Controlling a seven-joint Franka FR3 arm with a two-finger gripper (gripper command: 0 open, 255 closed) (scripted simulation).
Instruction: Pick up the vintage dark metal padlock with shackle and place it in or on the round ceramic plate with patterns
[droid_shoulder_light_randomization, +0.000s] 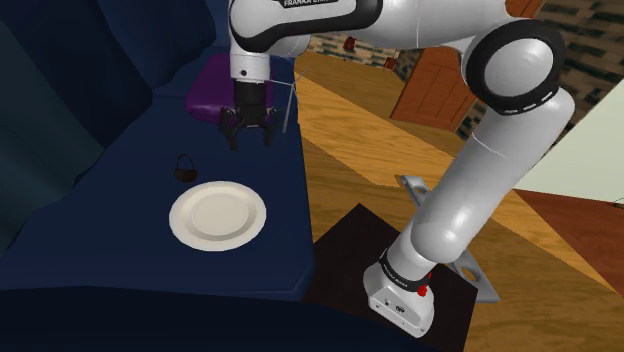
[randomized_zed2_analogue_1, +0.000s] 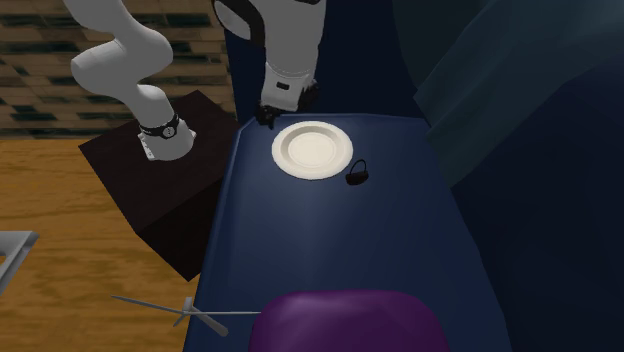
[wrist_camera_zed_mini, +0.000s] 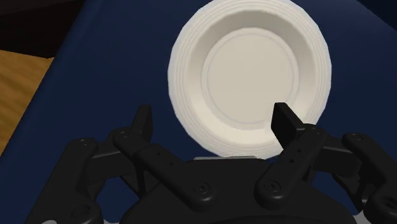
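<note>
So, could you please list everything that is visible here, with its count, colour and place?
plate: 1, plain cream-white, flat on the blue surface, nothing on it
padlock: 1, dark, on the blue surface beside the plate, outside its rim
cushion: 1, purple, at the end of the blue surface beyond the gripper
blue surface: 1, dark blue, carries the plate, padlock and cushion
floor: 1, brown wood planks, beside the blue surface
stand: 1, dark box, on the floor beside the blue surface
arm: 1, white with dark joints, reaching from the stand over the blue surface
gripper: 1, black, open, above the blue surface near the plate
</note>
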